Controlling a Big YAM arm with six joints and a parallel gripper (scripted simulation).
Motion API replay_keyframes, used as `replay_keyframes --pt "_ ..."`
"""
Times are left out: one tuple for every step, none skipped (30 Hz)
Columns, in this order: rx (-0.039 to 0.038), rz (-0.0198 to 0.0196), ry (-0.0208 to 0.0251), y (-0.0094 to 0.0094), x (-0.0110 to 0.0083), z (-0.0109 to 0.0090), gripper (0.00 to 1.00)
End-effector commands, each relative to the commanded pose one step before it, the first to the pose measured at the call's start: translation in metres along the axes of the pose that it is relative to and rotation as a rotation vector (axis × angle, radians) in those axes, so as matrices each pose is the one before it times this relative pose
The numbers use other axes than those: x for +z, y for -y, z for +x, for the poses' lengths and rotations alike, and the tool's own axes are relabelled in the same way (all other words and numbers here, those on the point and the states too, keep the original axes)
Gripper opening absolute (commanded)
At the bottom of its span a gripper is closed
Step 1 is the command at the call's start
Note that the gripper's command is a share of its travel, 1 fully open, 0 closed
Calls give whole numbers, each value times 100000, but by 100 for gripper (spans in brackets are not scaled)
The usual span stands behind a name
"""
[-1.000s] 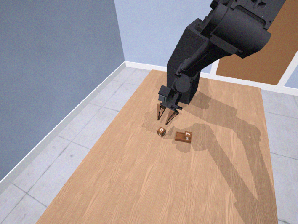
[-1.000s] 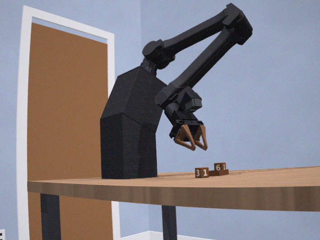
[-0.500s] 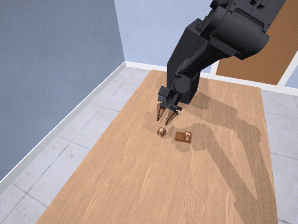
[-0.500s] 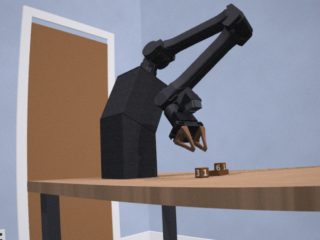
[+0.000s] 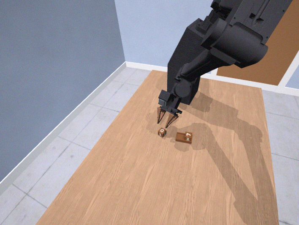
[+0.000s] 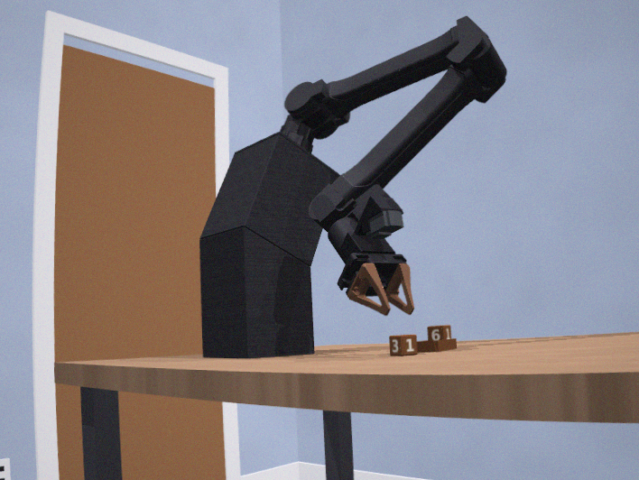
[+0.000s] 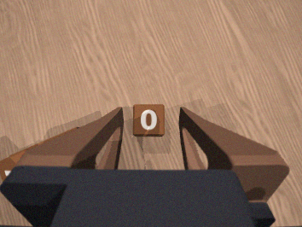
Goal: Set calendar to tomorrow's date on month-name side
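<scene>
So there's a wood-grain tabletop [image 5: 154, 174] [image 6: 465, 361] [image 7: 64, 55] in a room with pale blue walls, a brown door [image 5: 285, 60] [image 6: 134, 206] behind the arm's end of it. Looks like a half-done job to me. One cube [image 5: 188, 135] [image 6: 438, 334] sits in the tray [image 5: 180, 139] [image 6: 448, 346], at the end nearer the tabletop's right long edge as the top view has it, with a 7 on top (turned sideways from up there), and the rest of the tray's floor has no cube on it. The tray itself looks flat on the wood. The other cube [image 5: 161, 132] [image 6: 403, 345] [image 7: 148, 119] is out on the tabletop, just beside the tray on the side toward the left long edge, 0 facing up, a 3 and a 1 showing in the exterior view. Both are a lot closer to the far short edge, where the arm stands, than to the near corners. The claw [image 5: 162, 125] [image 6: 400, 313] [image 7: 151, 113] is up above the loose cube, fingers partway spread with nothing between them. I can't tell which side carries the month name, so no clue if the cube in the tray is final. What's left, I'd guess: grab the loose one, turn it if needed, seat it next to its buddy with both digits upright, let go and let everything settle.

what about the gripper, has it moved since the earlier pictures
Yes. In the exterior view the gripper has come down: its fingertips are nearer the loose cube, which sits where it did.
</scene>
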State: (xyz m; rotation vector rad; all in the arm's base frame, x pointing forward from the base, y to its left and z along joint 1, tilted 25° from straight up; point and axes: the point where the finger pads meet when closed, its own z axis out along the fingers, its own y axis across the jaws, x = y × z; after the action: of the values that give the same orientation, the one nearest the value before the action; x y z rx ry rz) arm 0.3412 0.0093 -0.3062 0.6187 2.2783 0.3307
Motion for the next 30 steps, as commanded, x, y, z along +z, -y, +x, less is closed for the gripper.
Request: replay_keyframes --pt "391 -1810 1556 -612 263 319 45" --pt "4 -1 -3 3 134 142 45" --pt "4 -1 -4 3 136 143 45" --pt "4 -1 -3 3 137 145 45" --pt "4 -1 -3 3 138 146 45" --pt "4 -1 -4 3 138 145 45" --pt "0 0 0 0 0 0 45" --pt "0 0 0 0 0 0 45" --pt "-38 -1331 1971 -712 392 -926 45" --pt "38 1037 -1548 561 -86 981 45" --pt "12 290 -433 160 75 377 45" --pt "4 -1 -3 3 134 141 45" --pt "4 -1 -3 3 131 139 45" --pt "4 -1 -3 3 129 136 45" --pt "3 -1 -3 3 126 132 45" --pt "3 -1 -3 3 122 129 45" --pt "3 89 -131 25 118 156 45" --pt "2 171 -245 45 114 179 45" --pt "0 164 -234 43 109 172 45" --pt "0 80 -114 -7 124 95 45" --pt "6 -256 359 -194 188 -171 45" --pt "2 -2 2 -50 128 26 45" --pt "-6 311 -435 126 55 264 45" --pt "0 0 0 0 0 0 45" --pt "0 0 0 0 0 0 45" --pt "-14 532 -858 240 -61 434 45" --pt "-7 300 -295 134 107 241 45" --pt "-5 134 -183 34 70 116 45" --pt "-5 112 -175 29 64 107 45" --pt "-5 100 -177 27 58 100 45"
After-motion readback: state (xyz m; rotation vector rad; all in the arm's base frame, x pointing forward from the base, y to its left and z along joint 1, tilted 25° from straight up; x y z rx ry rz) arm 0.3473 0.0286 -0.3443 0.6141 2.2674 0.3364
